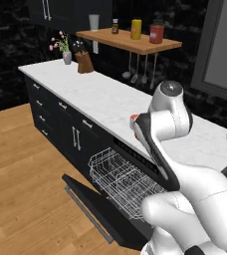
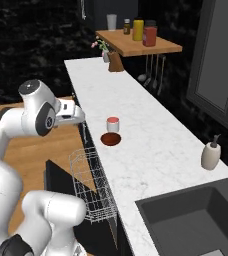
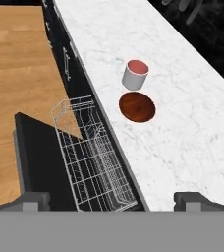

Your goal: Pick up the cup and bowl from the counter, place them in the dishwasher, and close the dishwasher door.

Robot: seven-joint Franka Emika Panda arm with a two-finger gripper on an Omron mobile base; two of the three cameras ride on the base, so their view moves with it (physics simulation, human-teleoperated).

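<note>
One cup [image 3: 134, 74] and one bowl [image 3: 137, 107] sit just beside each other on the bench [image 3: 182, 128], near its front edge above the dishwasher [image 3: 92, 152]. Its door [image 3: 38, 157] lies dropped open with one rack [image 3: 94, 157] drawn out, ready for loading. The fingers [image 3: 30, 201] stand wide apart and carry nothing.

A long white marble-patterned counter [image 2: 151, 145] over black cabinets carries a small grey-white cup [image 2: 113, 124] with a red inside, just beside a shallow glossy reddish-brown bowl [image 2: 111, 139] (near the front edge), a cream soap dispenser [image 2: 210, 155], and a wooden knife block [image 2: 116, 62].
</note>
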